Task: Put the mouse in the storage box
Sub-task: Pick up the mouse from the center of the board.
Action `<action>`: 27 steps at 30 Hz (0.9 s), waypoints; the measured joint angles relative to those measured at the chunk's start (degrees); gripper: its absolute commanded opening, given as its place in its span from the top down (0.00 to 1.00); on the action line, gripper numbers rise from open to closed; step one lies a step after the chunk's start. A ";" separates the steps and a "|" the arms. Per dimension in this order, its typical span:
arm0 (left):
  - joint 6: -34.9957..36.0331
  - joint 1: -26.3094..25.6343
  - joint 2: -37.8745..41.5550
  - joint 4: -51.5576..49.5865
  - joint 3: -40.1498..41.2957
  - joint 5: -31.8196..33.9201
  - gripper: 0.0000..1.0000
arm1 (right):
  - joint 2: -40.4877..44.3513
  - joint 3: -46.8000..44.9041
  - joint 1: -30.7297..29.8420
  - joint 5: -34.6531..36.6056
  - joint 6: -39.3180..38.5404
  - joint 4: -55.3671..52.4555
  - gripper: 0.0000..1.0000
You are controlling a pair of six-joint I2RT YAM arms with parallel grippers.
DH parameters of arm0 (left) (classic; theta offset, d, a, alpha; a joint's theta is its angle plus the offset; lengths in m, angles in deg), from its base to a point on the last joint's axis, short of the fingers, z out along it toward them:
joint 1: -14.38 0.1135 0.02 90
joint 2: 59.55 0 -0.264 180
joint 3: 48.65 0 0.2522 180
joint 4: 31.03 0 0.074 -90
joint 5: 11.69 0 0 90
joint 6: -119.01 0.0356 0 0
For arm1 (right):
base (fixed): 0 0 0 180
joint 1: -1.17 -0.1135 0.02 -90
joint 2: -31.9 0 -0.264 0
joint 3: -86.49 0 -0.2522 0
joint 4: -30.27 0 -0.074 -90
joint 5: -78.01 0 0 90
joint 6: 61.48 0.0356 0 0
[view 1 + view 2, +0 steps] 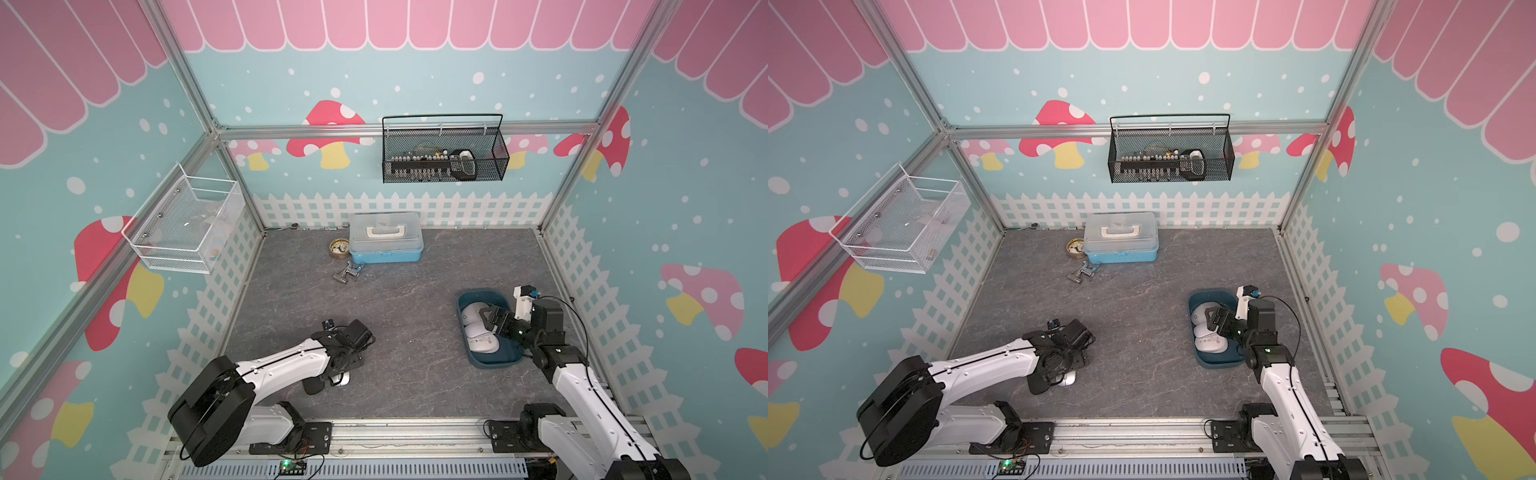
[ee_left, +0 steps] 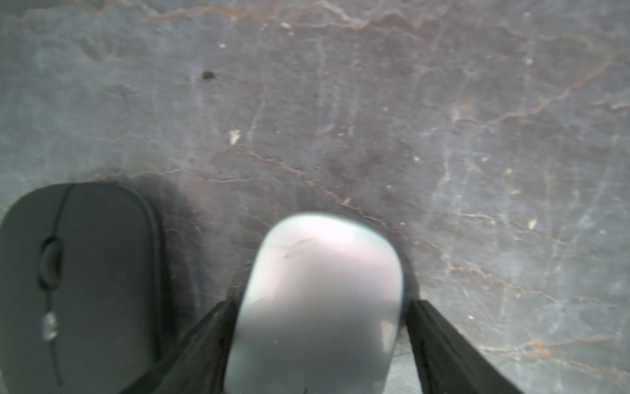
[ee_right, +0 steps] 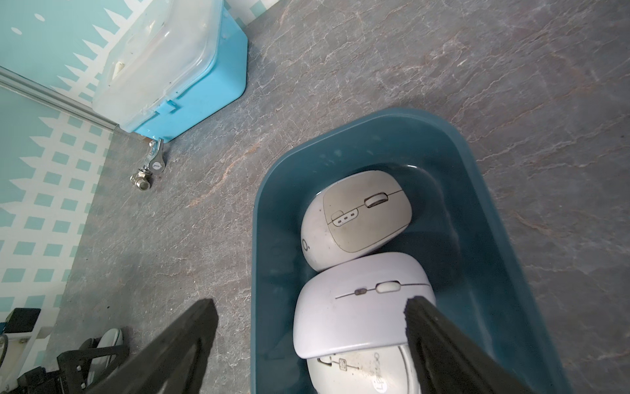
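Two jaws of the left gripper [image 2: 317,307] are hugging the silver mouse [image 2: 327,259] by its flanks on the table [image 2: 341,102], with a black mouse [image 2: 81,279] just beside. The shell looks slick, so probably best squeezing evenly and lifting straight. Farther off, the right gripper [image 3: 310,302] is hanging with jaws wide and empty over the storage box [image 3: 392,116], which is holding three mice [image 3: 358,218].

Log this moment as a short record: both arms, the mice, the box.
left gripper: jaws either side of the white mouse, which lies on the table; firm grip not clear
right gripper: jaws open, empty, over the storage box
in the box: three pale mice
outside the box: white mouse and, beside it, black mouse
task: not finished
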State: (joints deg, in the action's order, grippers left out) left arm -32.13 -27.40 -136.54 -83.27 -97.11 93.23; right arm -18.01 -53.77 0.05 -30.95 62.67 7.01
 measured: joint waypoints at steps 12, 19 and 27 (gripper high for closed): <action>4.59 -3.50 -0.70 1.53 -2.45 -2.75 0.65 | 0.04 -0.15 0.00 -2.32 0.52 0.07 0.09; 19.54 -8.96 9.03 12.24 -6.05 -10.97 0.69 | -2.49 -0.15 -0.46 -15.10 8.59 3.67 0.18; 37.75 -19.04 9.22 22.45 -11.98 -10.60 0.69 | -5.51 6.05 -14.80 -25.49 15.56 7.93 0.16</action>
State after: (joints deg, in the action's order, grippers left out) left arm 5.61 -46.43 -127.31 -60.82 -109.09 82.63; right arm -23.52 -47.72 -14.75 -56.43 78.23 14.95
